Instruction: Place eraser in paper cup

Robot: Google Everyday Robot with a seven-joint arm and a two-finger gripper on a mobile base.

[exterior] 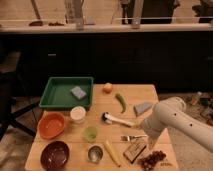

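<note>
Currently, wooden table [148,93], contents logged left to right. Near front-left corner: dark maroon bowl [55,154]. Behind it: orange bowl [51,125]. Behind that, at the back left: green tray [56,96], with a grey-blue sponge [78,92] lying inside, toward its right side.

Paper cup [77,114]: white, upright, just in front of the tray's right front corner and just beside the orange bowl. Its contents cannot be made out from where I stand. Translucent green cup [90,133] is in front of it and slightly right; metal cup [95,153] is nearer the front edge.

Mid-table: an orange fruit [107,88] at the back, a white-handled brush [118,120] lying across the centre with its dark head to the left, a yellow oblong item [112,152] lying diagonally at the front, and a green pepper [120,102] behind the brush.

Right of centre: fork [132,137] lying flat. Eraser [134,150] lies on the table just in front of the fork, well apart from the paper cup. Grey wedge [142,107] sits toward the back right. Dark grapes [152,160] are at the front right, beside the eraser.

The white arm [172,116] enters from the right. Gripper [146,136] hangs low, just above and behind the eraser, at the fork's right end. Whether it grasps anything: cannot tell.
</note>
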